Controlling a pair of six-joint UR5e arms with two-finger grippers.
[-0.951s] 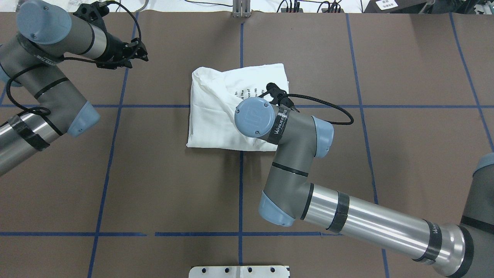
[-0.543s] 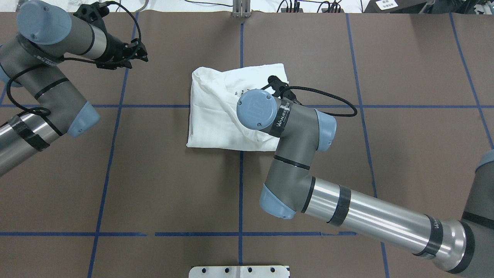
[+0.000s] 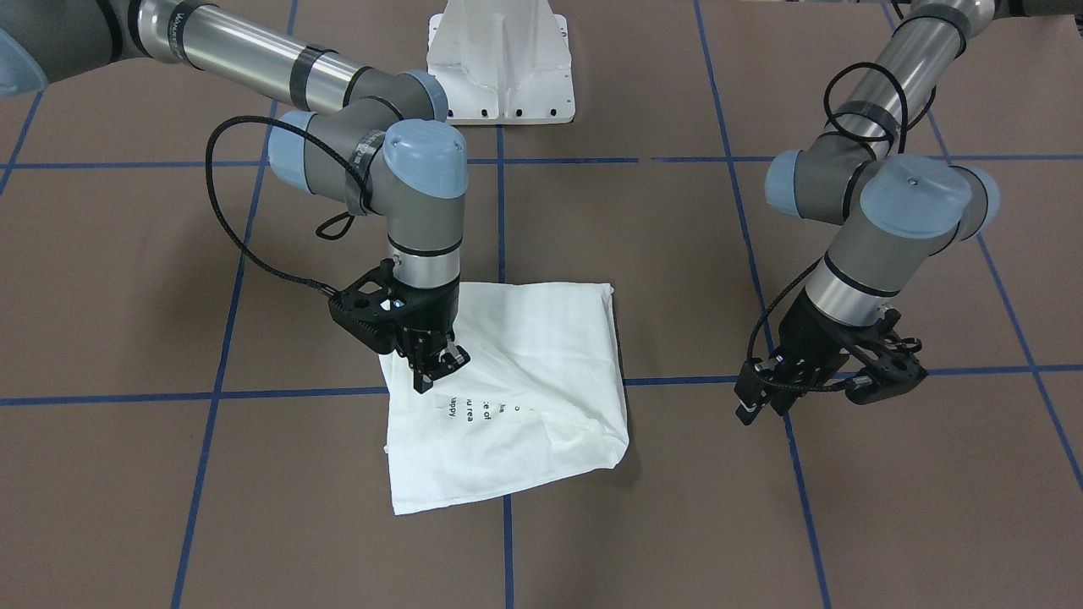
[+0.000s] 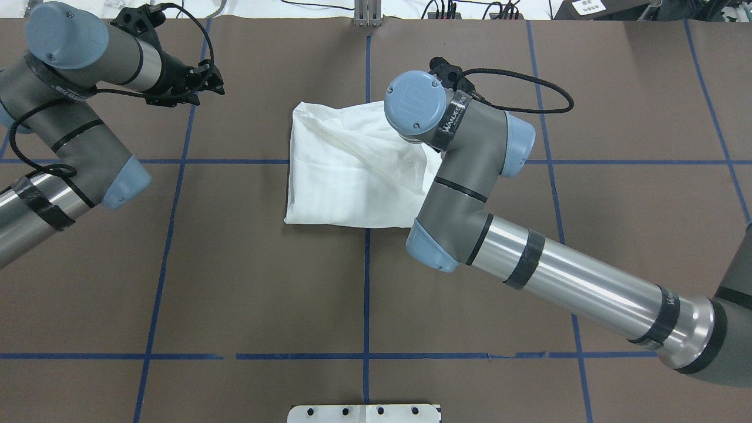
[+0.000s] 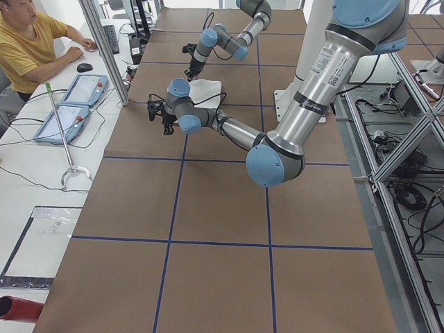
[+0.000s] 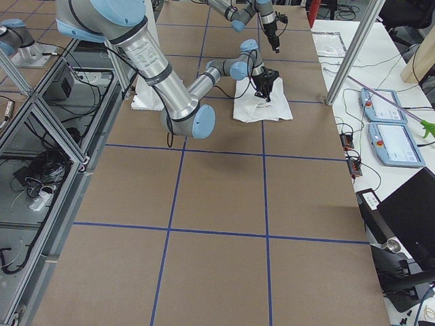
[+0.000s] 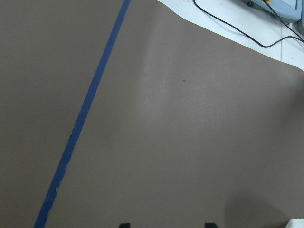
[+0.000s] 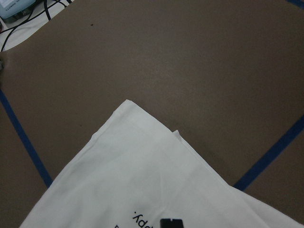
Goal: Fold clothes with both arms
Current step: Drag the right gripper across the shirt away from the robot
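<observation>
From the front-facing camera I see the white long-sleeved cotton T-shirt (image 3: 525,397) folded into a rough square at the middle of the brown matte table surface (image 3: 152,279). It lies across a crossing of the blue tape grid lines (image 3: 254,392), with bare table on every side. The right arm's black two-finger gripper (image 3: 436,368) points down over the shirt's edge on this view's left, beside the printed black text (image 3: 461,408). The left arm's black two-finger gripper (image 3: 761,404) hangs well apart, over bare table past the shirt's opposite side. The white metal pedestal base (image 3: 499,59) stands at the robot's edge, away from both. Overhead, the right wrist covers its own gripper and the shirt's far right corner, and the cloth shows diagonal creases and a rumpled far left corner. From the left-end camera, a person in a yellow top (image 5: 28,41) sits at a desk beyond the table's edge. My left wrist camera shows two fingertips (image 7: 124,225) set apart over bare table. My right wrist camera shows one dark tip centred at the bottom, so I read those fingers as together, above a crisp shirt corner.
</observation>
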